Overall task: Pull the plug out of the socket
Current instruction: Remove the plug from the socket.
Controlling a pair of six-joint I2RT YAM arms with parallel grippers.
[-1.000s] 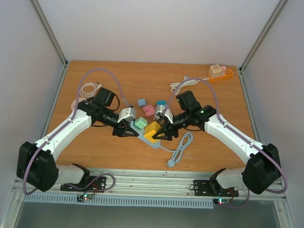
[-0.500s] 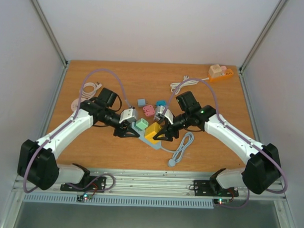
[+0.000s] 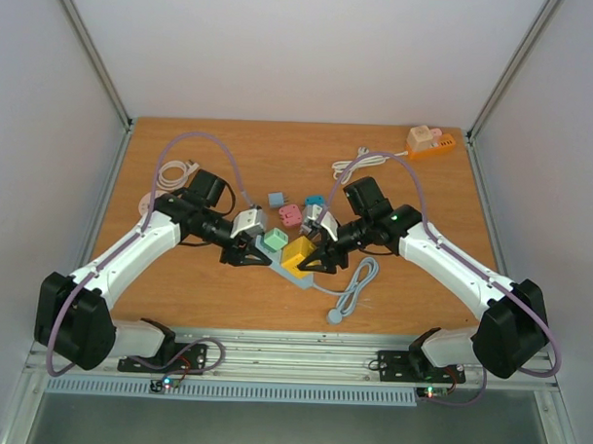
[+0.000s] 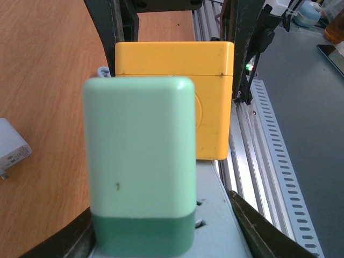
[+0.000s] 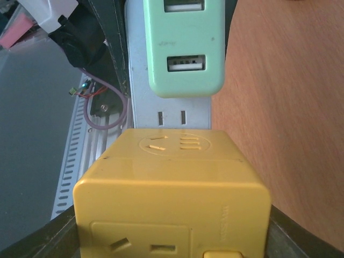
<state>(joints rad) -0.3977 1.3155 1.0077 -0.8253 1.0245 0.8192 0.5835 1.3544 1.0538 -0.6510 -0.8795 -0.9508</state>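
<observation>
A pale grey socket strip (image 3: 300, 280) is held up above mid-table with two plugs standing in it, a mint-green plug (image 3: 273, 241) and a yellow cube plug (image 3: 297, 251). My left gripper (image 3: 259, 259) reaches in from the left. In the left wrist view its fingers flank the strip (image 4: 226, 226) at the foot of the green plug (image 4: 140, 161), and the left gripper (image 4: 166, 239) is shut on the strip's sides. My right gripper (image 3: 306, 266) comes from the right. In the right wrist view the right gripper (image 5: 172, 234) is shut on the yellow plug (image 5: 172, 183), a finger against each side.
The strip's grey cord (image 3: 354, 290) coils toward the near edge. Small pink (image 3: 290, 214) and blue (image 3: 276, 199) adapters lie just behind the strip. An orange power strip (image 3: 431, 144) and a white cable (image 3: 351, 164) are at the back right. A white cable coil (image 3: 171, 175) lies at the left.
The left arm's elbow and its hose shifted slightly. Both grippers, the strip and the plugs stay where they were.
</observation>
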